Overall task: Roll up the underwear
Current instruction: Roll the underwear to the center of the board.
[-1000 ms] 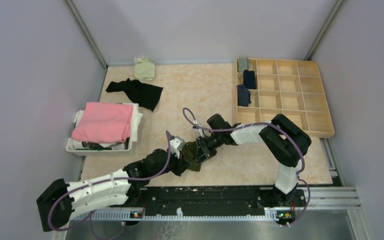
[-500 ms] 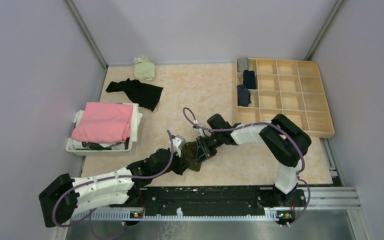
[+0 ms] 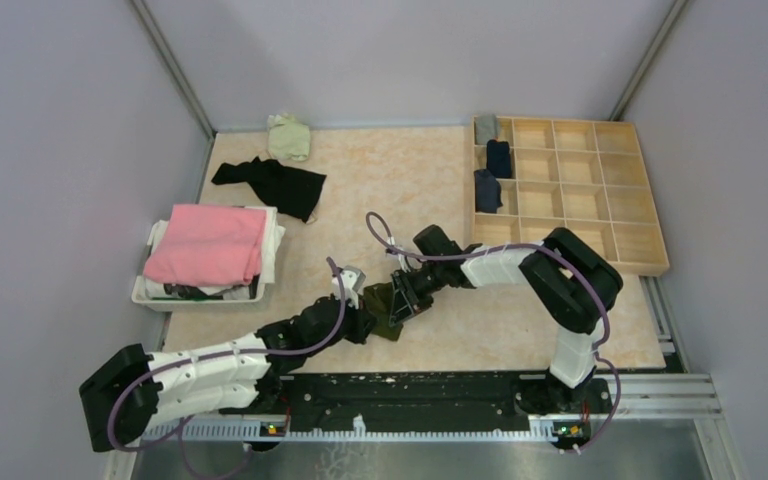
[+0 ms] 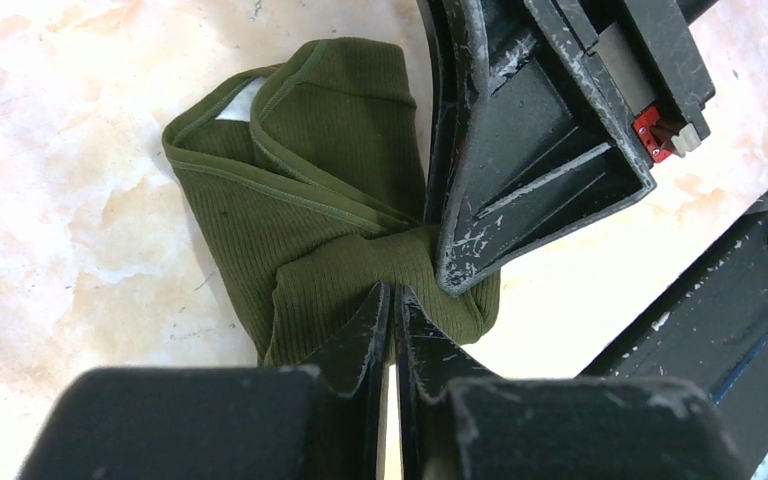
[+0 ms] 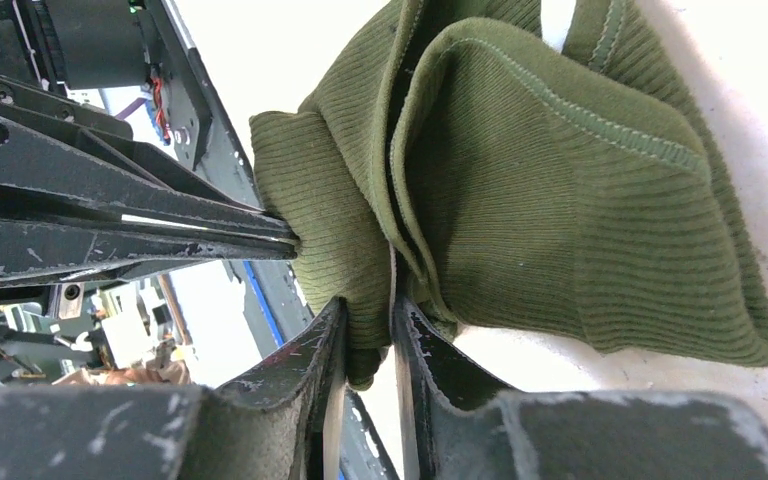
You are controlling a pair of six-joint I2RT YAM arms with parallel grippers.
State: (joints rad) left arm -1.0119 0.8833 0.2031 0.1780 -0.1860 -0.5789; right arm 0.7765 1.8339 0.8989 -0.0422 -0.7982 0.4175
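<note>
Olive ribbed underwear (image 4: 310,200), bunched, soft creased folds

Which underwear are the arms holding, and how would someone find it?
Look near the front edge of the beige table, where the left gripper and right gripper meet. Both pinch the olive green underwear, which is ribbed and bunched. The loose black garment lies farther back, untouched.

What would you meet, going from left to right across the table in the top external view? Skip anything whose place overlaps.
white basket holding the pink cloth → olive underwear → wooden tray
</note>
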